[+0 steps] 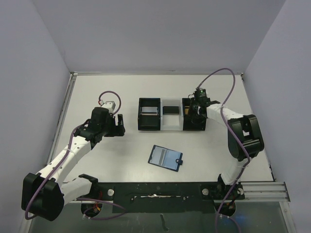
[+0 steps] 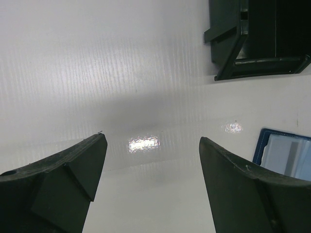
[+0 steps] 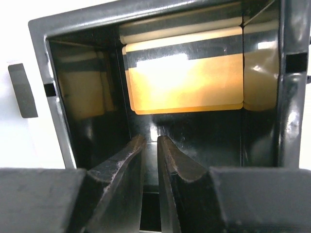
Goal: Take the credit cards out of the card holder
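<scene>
- The card holder [image 1: 165, 158] is a flat, dark blue bifold with a small snap tab [image 1: 181, 161] on its right edge. It lies spread open on the smooth white table [image 1: 121, 92]. Its inner face shows a pale glossy panel; I cannot tell whether that is a card or a pocket.
- Beyond the card holder stand two square, open-top boxes of shiny black plastic, joined by a white tray [image 1: 171, 121].
- The left black box [image 1: 142, 116] holds a silver-grey card [image 1: 149, 110].
- The white tray holds a dark card [image 1: 171, 109].
- The right black box [image 3: 48, 73] holds a glossy gold card [image 3: 187, 85] with a dark stripe along one long edge.
- The right gripper [image 3: 149, 138], beyond and right of the card holder, reaches into the right black box. Its black fingers are pressed almost together with nothing between them, clear of the gold card.
- The left gripper [image 2: 151, 141], left of the card holder, hangs over the table with its fingers spread wide and empty.
</scene>
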You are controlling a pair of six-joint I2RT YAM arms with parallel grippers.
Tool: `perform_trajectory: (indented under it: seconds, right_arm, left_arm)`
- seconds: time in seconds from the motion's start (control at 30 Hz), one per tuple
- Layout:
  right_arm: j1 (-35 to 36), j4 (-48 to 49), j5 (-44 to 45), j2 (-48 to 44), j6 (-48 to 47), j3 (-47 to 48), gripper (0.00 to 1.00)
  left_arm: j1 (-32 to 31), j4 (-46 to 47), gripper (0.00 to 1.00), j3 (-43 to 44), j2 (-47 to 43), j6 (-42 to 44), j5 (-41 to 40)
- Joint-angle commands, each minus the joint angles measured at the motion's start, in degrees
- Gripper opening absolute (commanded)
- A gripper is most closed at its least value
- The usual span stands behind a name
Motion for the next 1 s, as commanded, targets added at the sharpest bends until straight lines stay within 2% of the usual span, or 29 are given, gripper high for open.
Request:
perform_trajectory:
  seconds: [0.0,0.6,0.87,0.97]
  right_arm:
    - [0.2,5.2,2.2,1.5,0.0,1.3,0.18]
    - [0.1,6.1,5.6,3.9,-2.0,2.0,0.19]
    - [0.3,5.0,6.6,5.2,-0.1,2.5,0.21]
    - [0.3,4.9,7.3,5.3,-0.2,2.7,0.28]
  left_arm:
    - [0.3,2.1,0.77,1.2,-0.4,0.4,-0.5]
    - [0.3,2.3,0.77,1.2,0.3,0.5,0.8]
    - [0.3,2.1,0.77,1.3,1.2,0.4,0.5]
    - [0.3,2.2,0.77,1.2,1.4,0.5,1.2]
